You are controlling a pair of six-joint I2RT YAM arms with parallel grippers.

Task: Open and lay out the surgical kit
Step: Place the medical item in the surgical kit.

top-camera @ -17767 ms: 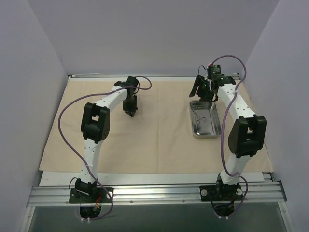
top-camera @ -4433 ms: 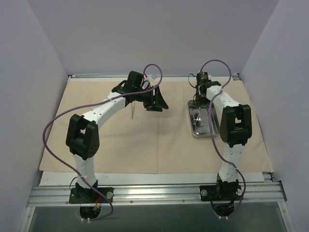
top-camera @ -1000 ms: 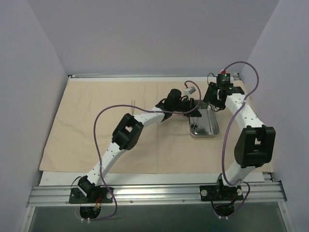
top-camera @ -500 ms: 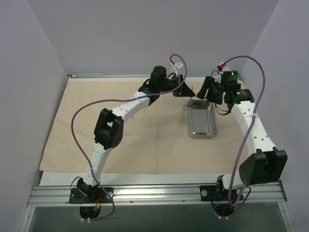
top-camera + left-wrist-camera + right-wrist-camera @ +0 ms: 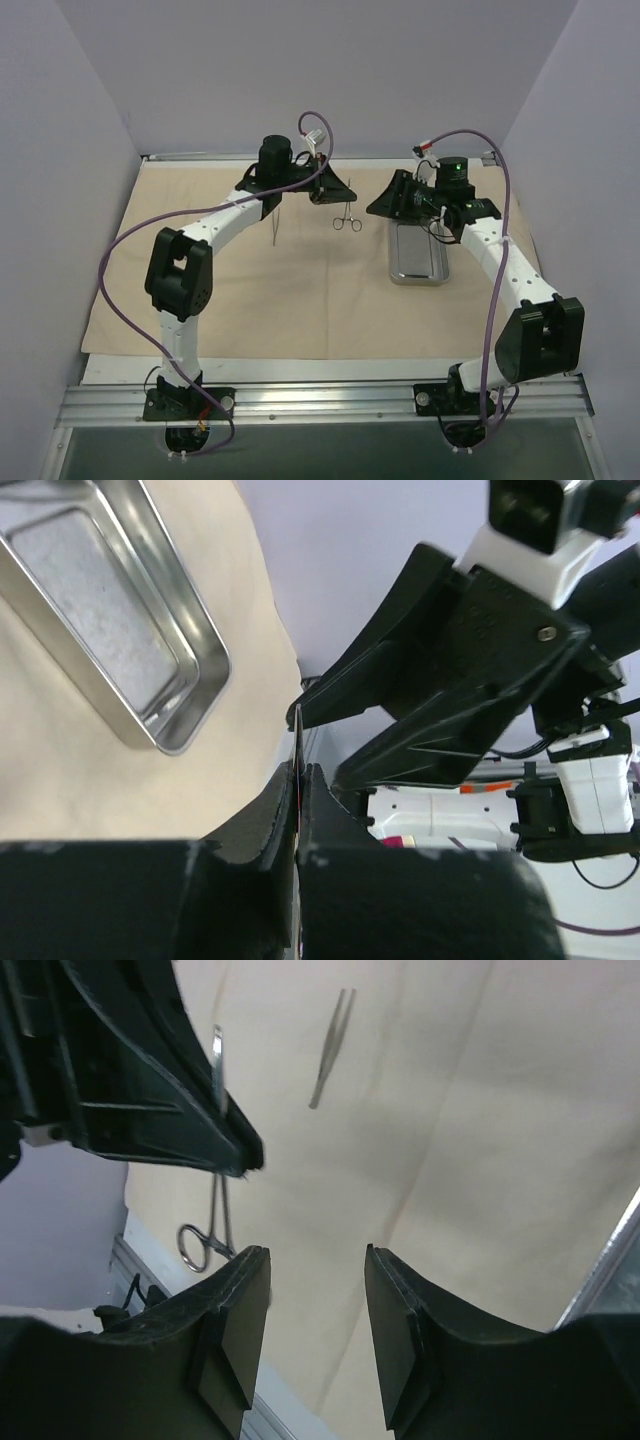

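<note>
The beige cloth wrap (image 5: 250, 290) lies spread flat over the table. On its right part sits the shiny steel tray (image 5: 418, 255), also seen in the left wrist view (image 5: 110, 630), with nothing showing inside. My left gripper (image 5: 338, 192) (image 5: 298, 775) hovers above the cloth's back centre, shut on a thin ring-handled instrument (image 5: 347, 217) (image 5: 205, 1230) that hangs rings down. A straight thin instrument (image 5: 275, 226) (image 5: 332, 1048) lies flat on the cloth to its left. My right gripper (image 5: 378, 206) (image 5: 317, 1260) is open and empty, facing the left gripper over the tray's back end.
Purple-grey walls close in the back and both sides. A metal rail (image 5: 320, 400) carrying both arm bases runs along the near edge. The two grippers are close together, tip to tip. Purple cables (image 5: 130, 250) loop off both arms.
My left gripper has carried the ring-handled instrument leftward, away from the tray's back end. My right gripper has swung left toward it, its jaws a little narrower.
</note>
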